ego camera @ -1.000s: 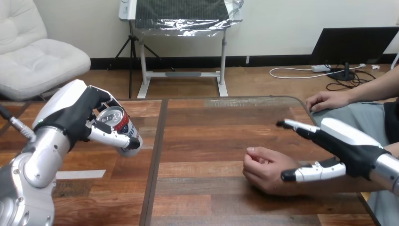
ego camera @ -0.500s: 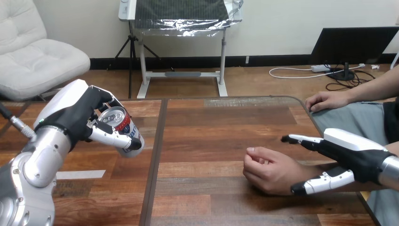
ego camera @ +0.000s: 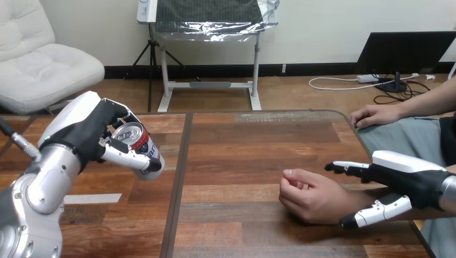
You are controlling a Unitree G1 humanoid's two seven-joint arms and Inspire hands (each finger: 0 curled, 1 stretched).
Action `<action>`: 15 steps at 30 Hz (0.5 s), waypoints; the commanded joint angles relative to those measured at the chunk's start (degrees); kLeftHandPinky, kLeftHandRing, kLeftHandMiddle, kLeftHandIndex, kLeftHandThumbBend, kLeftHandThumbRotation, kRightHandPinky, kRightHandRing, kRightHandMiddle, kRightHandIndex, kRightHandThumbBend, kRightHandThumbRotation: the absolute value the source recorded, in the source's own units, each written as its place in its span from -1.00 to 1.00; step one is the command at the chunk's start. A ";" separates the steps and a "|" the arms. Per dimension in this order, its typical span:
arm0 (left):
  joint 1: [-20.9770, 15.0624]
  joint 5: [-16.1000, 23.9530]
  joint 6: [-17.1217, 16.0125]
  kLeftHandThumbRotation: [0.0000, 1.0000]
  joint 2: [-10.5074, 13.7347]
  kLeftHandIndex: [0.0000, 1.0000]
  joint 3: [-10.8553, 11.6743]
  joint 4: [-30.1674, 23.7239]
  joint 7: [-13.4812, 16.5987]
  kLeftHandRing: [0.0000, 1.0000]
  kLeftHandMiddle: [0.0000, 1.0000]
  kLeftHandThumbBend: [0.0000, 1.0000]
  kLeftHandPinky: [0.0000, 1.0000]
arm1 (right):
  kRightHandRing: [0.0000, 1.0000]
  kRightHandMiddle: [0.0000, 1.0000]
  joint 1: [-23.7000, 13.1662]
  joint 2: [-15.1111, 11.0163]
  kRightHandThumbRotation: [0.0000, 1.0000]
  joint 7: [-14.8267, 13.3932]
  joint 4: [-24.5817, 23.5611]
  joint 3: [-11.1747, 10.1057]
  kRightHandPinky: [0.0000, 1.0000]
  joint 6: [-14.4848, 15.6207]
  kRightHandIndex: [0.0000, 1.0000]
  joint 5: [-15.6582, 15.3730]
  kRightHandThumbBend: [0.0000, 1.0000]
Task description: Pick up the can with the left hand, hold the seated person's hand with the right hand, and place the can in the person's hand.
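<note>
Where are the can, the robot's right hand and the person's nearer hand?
can point(ego camera: 127, 134), head view, on its silver top.
right hand point(ego camera: 413, 183), head view, on its black middle part.
person's nearer hand point(ego camera: 316, 200), head view, on its back.

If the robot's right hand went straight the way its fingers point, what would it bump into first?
Probably the person's hand resting on the table, curled just ahead of it. The right hand points left, open, near that wrist. Height is hard to judge, so it might skim over.

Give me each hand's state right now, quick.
Left hand: closed on the can.
Right hand: open, fingers straight, at the person's wrist, not gripping it.
</note>
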 commanded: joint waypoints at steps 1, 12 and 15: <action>-3.95 0.22 -1.13 -1.00 0.23 -0.01 1.92 -2.06 1.29 -0.34 -0.17 0.31 -0.50 | 0.83 0.88 -1.42 -2.64 0.42 0.38 -0.23 -0.13 0.53 0.97 0.91 0.70 1.00; -4.16 0.19 -1.89 -1.00 0.28 -0.01 1.85 -1.56 1.48 -0.44 -0.25 0.31 -0.59 | 0.85 0.90 -1.23 -3.05 0.36 -0.32 0.49 1.04 0.50 1.80 0.90 -1.52 1.00; -4.27 0.31 -1.61 -1.00 0.23 -0.01 1.80 -1.56 1.39 -0.46 -0.27 0.31 -0.61 | 0.87 0.91 -1.30 -3.18 0.32 -1.49 0.78 1.49 0.51 1.67 0.91 -2.98 1.00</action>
